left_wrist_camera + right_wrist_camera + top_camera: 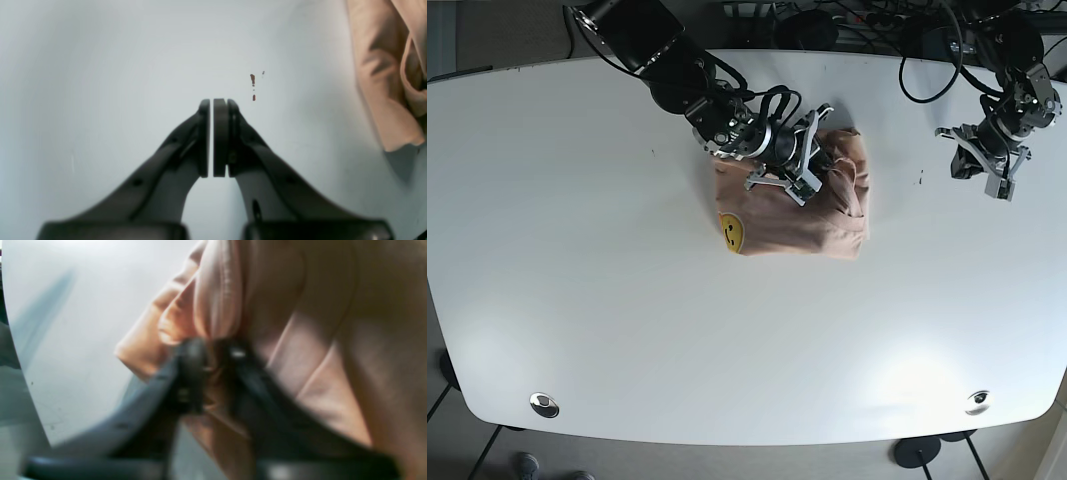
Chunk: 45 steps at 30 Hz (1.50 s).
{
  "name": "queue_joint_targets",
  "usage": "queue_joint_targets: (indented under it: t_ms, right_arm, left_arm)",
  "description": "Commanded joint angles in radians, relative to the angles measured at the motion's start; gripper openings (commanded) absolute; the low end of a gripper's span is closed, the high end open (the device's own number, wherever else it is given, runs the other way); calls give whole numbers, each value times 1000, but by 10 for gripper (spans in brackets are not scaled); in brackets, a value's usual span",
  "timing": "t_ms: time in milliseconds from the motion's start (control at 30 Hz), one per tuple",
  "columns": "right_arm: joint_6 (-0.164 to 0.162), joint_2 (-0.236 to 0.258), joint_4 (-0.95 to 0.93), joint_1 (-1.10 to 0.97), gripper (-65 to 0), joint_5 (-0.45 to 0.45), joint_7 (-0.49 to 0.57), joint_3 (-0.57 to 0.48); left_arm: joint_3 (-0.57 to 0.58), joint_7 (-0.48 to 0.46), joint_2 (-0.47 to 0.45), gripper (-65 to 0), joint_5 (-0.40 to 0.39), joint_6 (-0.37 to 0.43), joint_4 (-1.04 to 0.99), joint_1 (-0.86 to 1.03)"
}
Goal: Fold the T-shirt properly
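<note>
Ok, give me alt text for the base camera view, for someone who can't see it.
Overhead view of a white table with a peach T-shirt bunched at centre, the right end effector gripping its upper edge. The left end effector hangs shut, apart from the shirt.

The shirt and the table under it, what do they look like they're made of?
The shirt looks like soft matte peach knit, probably cotton: it bunches and shows a stitched hem. The table seems smooth white laminate or painted board, with a faint sheen.
</note>
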Motion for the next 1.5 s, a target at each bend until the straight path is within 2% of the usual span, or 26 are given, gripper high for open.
queue_joint_targets:
  t_ms: [33,133,233,333,467,533,567,667,733,800,867,900,967,1000,1067,1100,1133,1200,1233,1300,1367,1500]
  right_arm:
    - [1,-9,83,3,-621,13,2,1]
    - [-1,-11,245,-22,-629,13,-96,8]
    - [-1,-51,341,-15,-629,69,-172,8]
    - [-1,-98,337,11,-628,86,-225,-1]
    - [1,-144,241,11,-607,77,-234,-2]
    - [1,-160,172,12,-510,75,-232,-2]
    - [1,-166,136,12,-398,74,-229,-2]
    - [1,-158,166,11,-192,83,-228,7]
    - [1,-124,249,1,-162,85,-228,21]
    - [1,-91,339,-31,-185,85,-228,74]
    - [12,-83,387,-55,-227,85,-228,163]
    - [13,-83,397,-69,-273,85,-228,226]
    - [13,-75,391,-68,-350,85,-228,283]
    - [13,-72,368,-68,-420,85,-228,318]
    - [13,-72,321,-45,-503,85,-228,360]
    - [15,-72,282,-29,-533,85,-228,373]
    - [29,-72,209,-3,-558,85,-214,389]
    - [76,-71,101,23,-560,83,-133,395]
    - [95,-64,21,31,-556,75,-54,395]
    - [102,-41,-84,50,-556,80,38,392]
    - [102,-32,-200,78,-558,83,105,390]
    - [102,-29,-223,97,-561,85,134,393]
  left_arm:
    - [-3,-20,-17,-650,-16,-1,16,-7]
    - [-1,-20,-17,-650,-16,-1,16,-7]
    - [-1,-20,-18,-650,-16,-1,18,-9]
    - [-1,-19,-18,-650,-16,-1,24,-9]
    - [-1,-19,-20,-650,-16,-1,26,-9]
    - [-3,-19,-31,-650,-17,-1,26,-9]
    - [-3,-19,-40,-650,-17,-1,26,-9]
    - [-3,-19,-52,-650,-19,-1,55,-19]
    - [-1,-19,-49,-650,-17,-1,113,-25]
    - [45,-14,-48,-650,-17,-1,191,-29]
    - [117,-14,-48,-650,-17,4,250,-30]
    - [180,-17,-48,-650,-17,5,279,-30]
    - [269,-19,-46,-650,-17,7,291,-41]
    - [338,-19,-38,-650,-17,7,293,-67]
    - [404,-19,-5,-650,-10,8,288,-84]
    - [425,-19,11,-650,13,15,276,-85]
    - [453,-20,49,-650,70,30,234,-93]
    - [461,-20,101,-650,150,27,162,-142]
    - [459,-20,127,-650,200,27,107,-174]
    - [461,-24,137,-650,236,13,41,-207]
    - [461,-65,138,-650,257,-16,-50,-234]
    - [464,-163,118,-650,331,-21,-249,-279]
